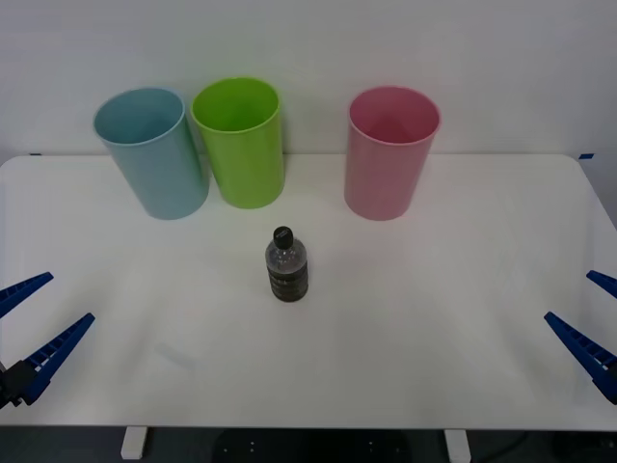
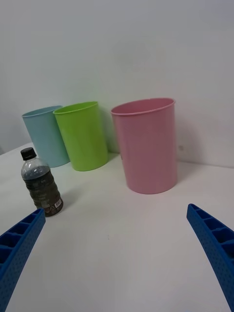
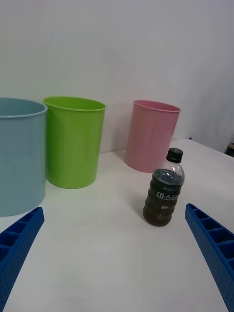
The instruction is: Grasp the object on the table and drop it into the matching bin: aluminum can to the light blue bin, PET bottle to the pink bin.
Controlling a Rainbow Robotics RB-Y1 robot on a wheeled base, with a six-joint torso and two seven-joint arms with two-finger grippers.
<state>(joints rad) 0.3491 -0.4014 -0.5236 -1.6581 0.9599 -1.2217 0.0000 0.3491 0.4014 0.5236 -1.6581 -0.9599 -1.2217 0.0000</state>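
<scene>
The PET bottle (image 1: pixel 286 265), small and clear with a black cap, a dark label and dark liquid, stands upright at the middle of the white table (image 1: pixel 443 338). Behind it to the right rises the pink bin (image 1: pixel 390 154), and the light blue bin (image 1: pixel 154 154) is at the back left. My left gripper (image 1: pixel 34 323) hangs open at the table's left front edge, far from the bottle. My right gripper (image 1: pixel 590 313) is open at the right front edge. The left wrist view has the bottle (image 3: pixel 165 195) ahead between the open fingers (image 3: pixel 19 239), and the right wrist view places the bottle (image 2: pixel 41 183) off to one side.
A lime green bin (image 1: pixel 241 145) stands between the light blue and pink bins, close beside the light blue one. All three bins line the table's far edge against a white wall. Bare tabletop surrounds the bottle on every side.
</scene>
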